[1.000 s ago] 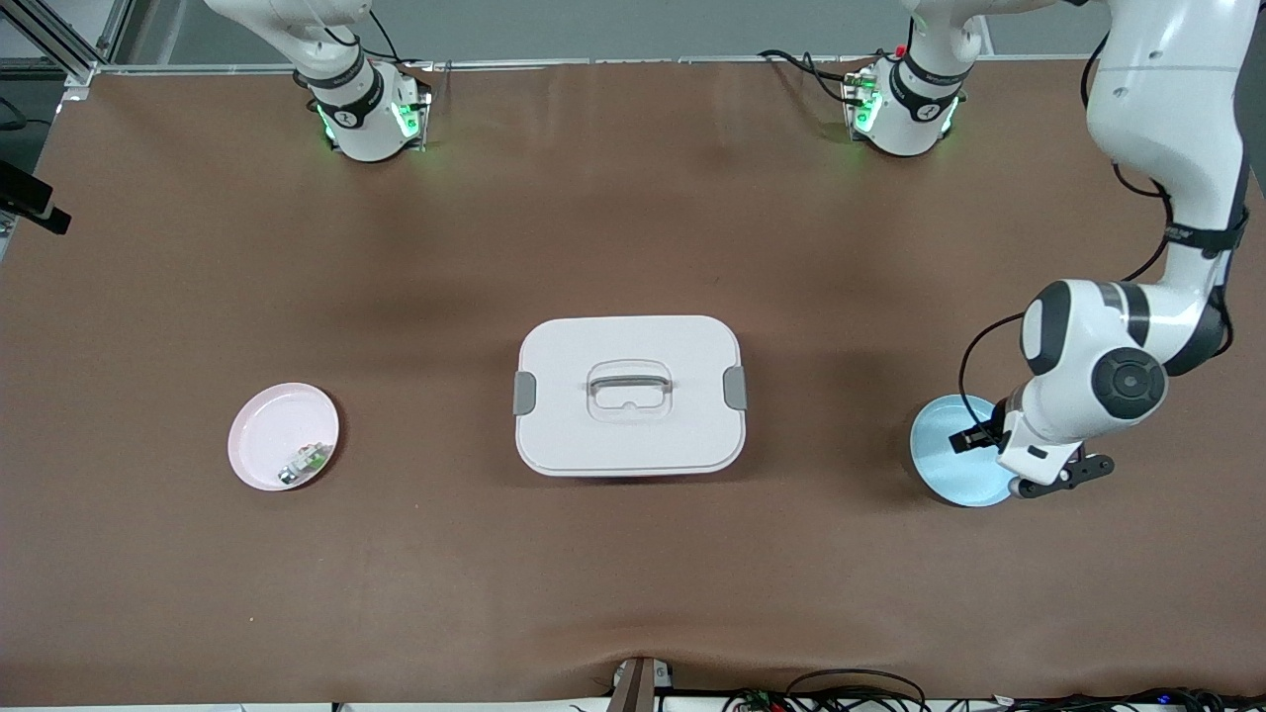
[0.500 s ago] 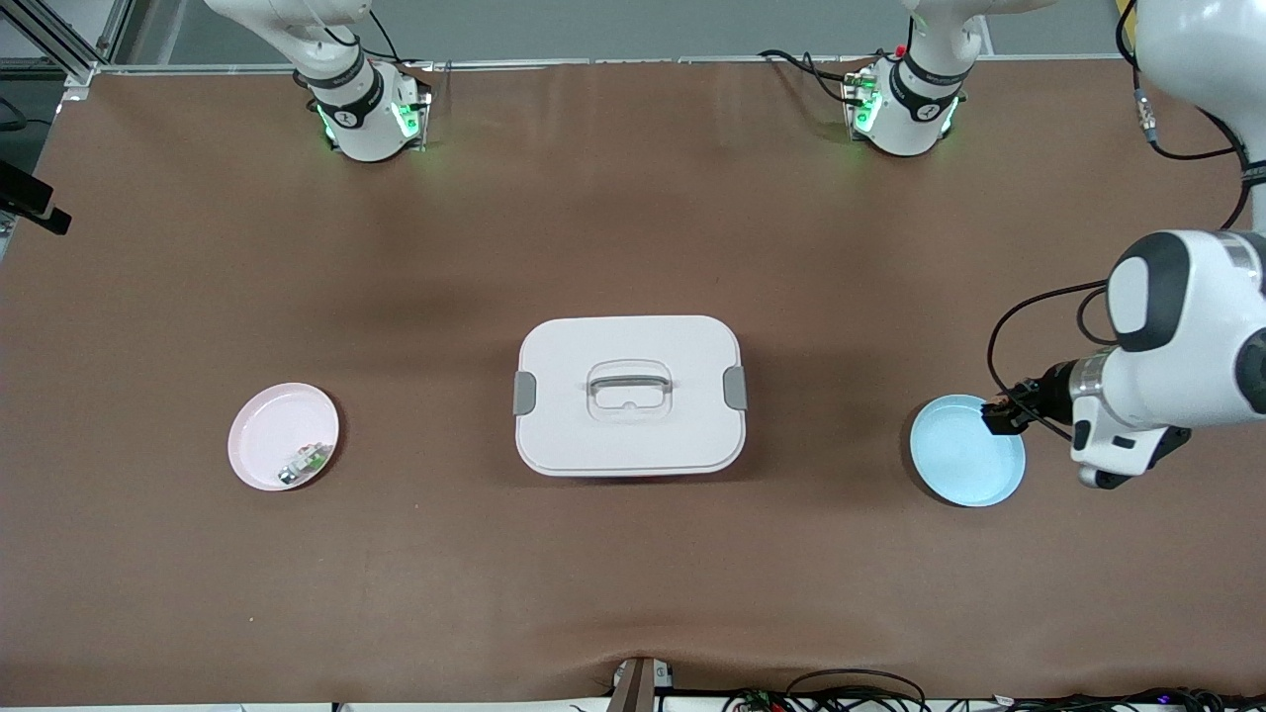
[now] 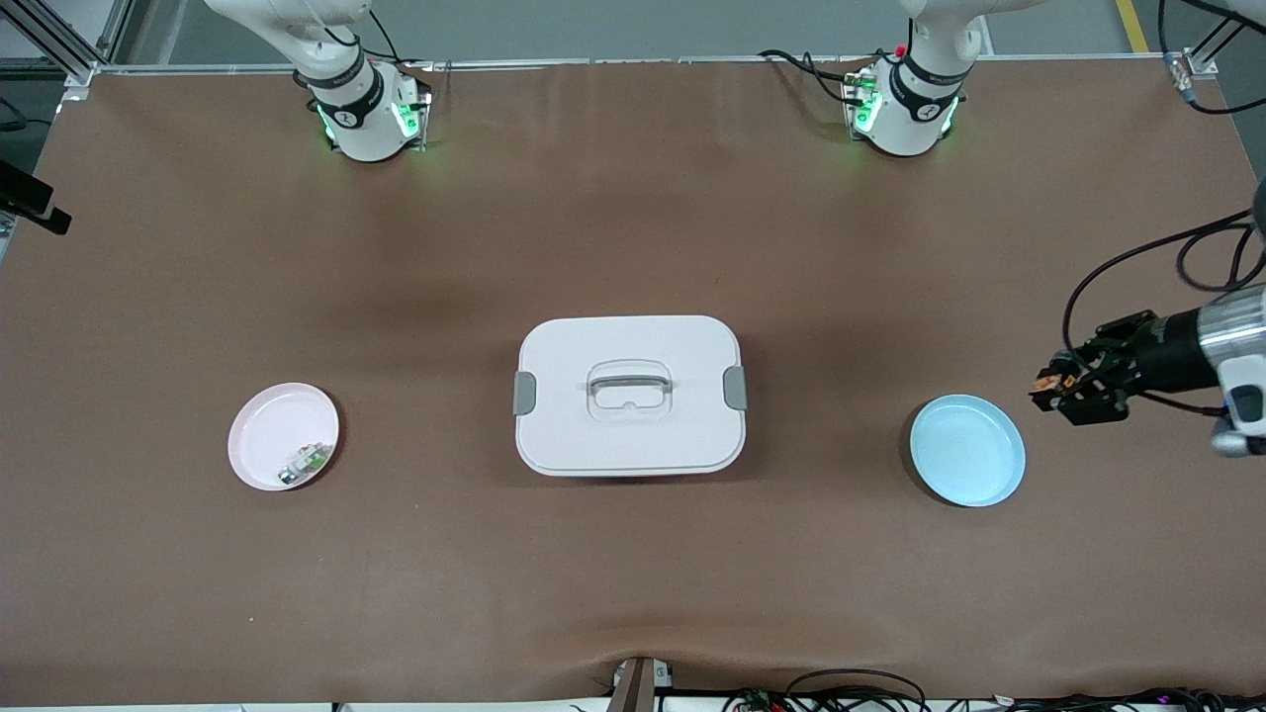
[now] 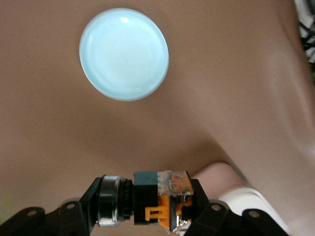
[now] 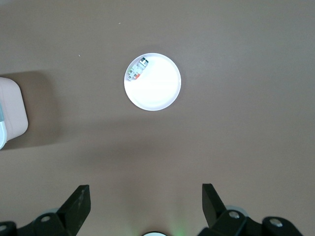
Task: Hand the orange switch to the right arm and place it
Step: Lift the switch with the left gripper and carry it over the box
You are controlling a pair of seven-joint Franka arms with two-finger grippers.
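Clamping orange switch (image 3: 1050, 380), left gripper (image 3: 1056, 384) jaws hang near table edge; right gripper (image 5: 146, 201) jaws wide, empty.

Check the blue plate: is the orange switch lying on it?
No: the blue plate is bare, and the orange switch sits clamped in the left gripper up in the air.

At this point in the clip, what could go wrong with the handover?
1. The left pincer grips the orange switch in the air above the table; a slip drops it there.
2. The open right pincer hangs above the pink plate, so the handover needs a long approach.
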